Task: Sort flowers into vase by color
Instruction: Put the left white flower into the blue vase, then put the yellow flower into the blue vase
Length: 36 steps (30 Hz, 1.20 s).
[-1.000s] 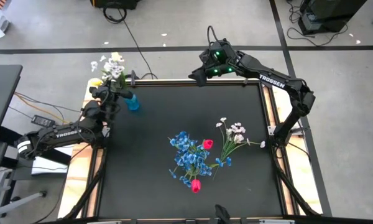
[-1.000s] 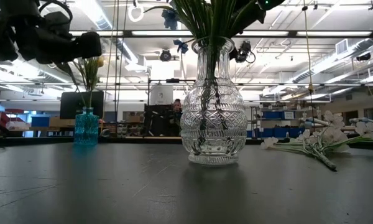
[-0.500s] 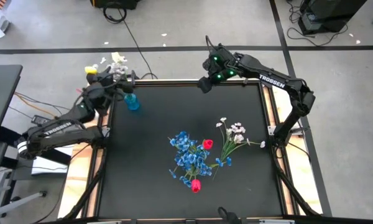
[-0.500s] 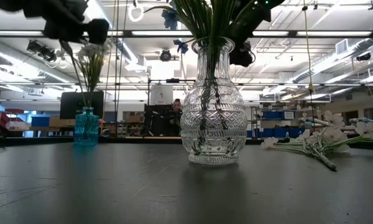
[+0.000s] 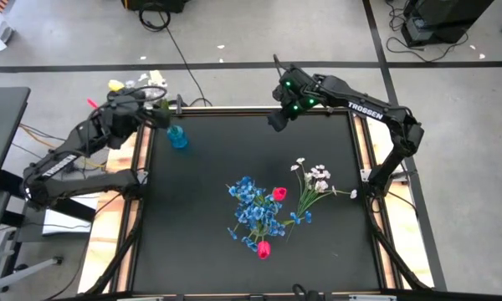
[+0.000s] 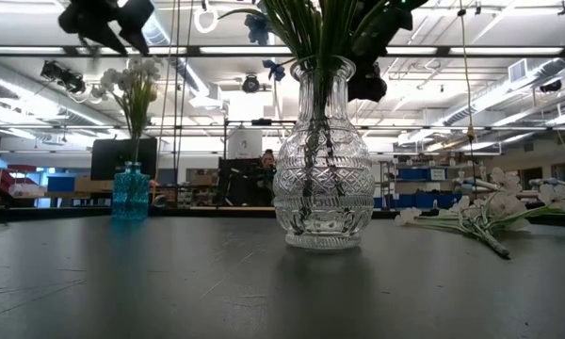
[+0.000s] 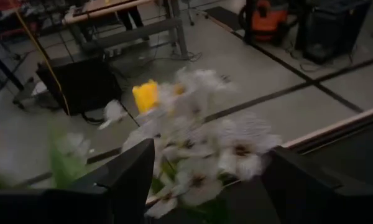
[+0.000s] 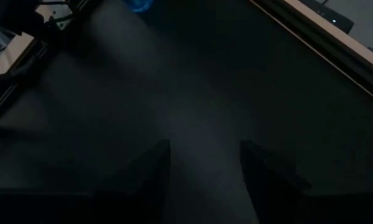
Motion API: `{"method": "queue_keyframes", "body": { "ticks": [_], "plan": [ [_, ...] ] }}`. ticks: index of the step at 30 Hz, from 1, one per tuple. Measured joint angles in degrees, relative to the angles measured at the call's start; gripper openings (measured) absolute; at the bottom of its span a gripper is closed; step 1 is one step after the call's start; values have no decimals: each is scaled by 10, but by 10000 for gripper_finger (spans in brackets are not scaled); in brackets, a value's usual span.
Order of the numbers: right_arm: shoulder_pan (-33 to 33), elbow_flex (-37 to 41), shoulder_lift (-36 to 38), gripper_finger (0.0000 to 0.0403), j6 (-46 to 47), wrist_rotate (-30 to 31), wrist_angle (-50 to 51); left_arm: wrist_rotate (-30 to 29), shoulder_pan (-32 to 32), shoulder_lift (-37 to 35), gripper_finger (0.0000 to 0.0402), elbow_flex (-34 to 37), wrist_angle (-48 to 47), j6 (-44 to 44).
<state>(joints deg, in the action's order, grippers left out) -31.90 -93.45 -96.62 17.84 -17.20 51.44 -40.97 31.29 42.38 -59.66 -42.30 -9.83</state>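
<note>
At about ten o'clock on the table (image 5: pixel 318 251), the left gripper (image 5: pixel 147 104) hovers with its fingers spread and the blooms loose between them, just above the small blue vase (image 5: pixel 178 137); a second ago it was closed round the white sprig and yellow tulip beside that vase, and it has since let go and lifted away toward the table's edge; the white and yellow blooms (image 7: pixel 193 140) now fill the left wrist view, standing free between the parted fingers; in the low view those stems (image 6: pixel 135 89) stand upright in the blue vase on their own, so that placement looks done. Near one o'clock the right gripper (image 5: pixel 278 119) hangs over bare table, fingers parted and empty, having drifted slightly inward. Toward five o'clock of centre the clear glass vase (image 6: pixel 320 155) holds blue flowers (image 5: pixel 253 207) and red tulips (image 5: pixel 263 247); just to its three o'clock a white sprig (image 5: pixel 315 182) lies flat on the table, which I judge the next piece to fetch.
</note>
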Motion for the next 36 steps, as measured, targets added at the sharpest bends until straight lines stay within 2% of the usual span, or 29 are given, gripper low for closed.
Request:
{"method": "queue_keyframes", "body": {
  "ticks": [4, 8, 12, 19, 25, 31, 36],
  "plan": [
    [0, 0, 0, 201, 0, -4, 0, 2, 4, 35, 284, -2, 12, 33],
    [0, 0, 0, 201, 0, -4, 1, 4, 20, 71, 284, 13, 9, 19],
    [8, 0, 0, 201, 0, -2, 20, 13, 12, 79, 284, 13, 47, 10],
    [26, 0, 0, 201, -31, -4, 56, 62, -30, 61, 284, -8, 71, -37],
    [40, 0, 0, 201, -49, -22, 30, 127, -87, 52, 281, -42, 65, -74],
    [56, 0, 0, 201, -37, -138, -86, 215, -135, 52, 261, -78, 98, -72],
    [95, 0, -19, 201, 48, -154, -282, 294, -163, 64, 246, -79, 233, -24]
  ]
}}
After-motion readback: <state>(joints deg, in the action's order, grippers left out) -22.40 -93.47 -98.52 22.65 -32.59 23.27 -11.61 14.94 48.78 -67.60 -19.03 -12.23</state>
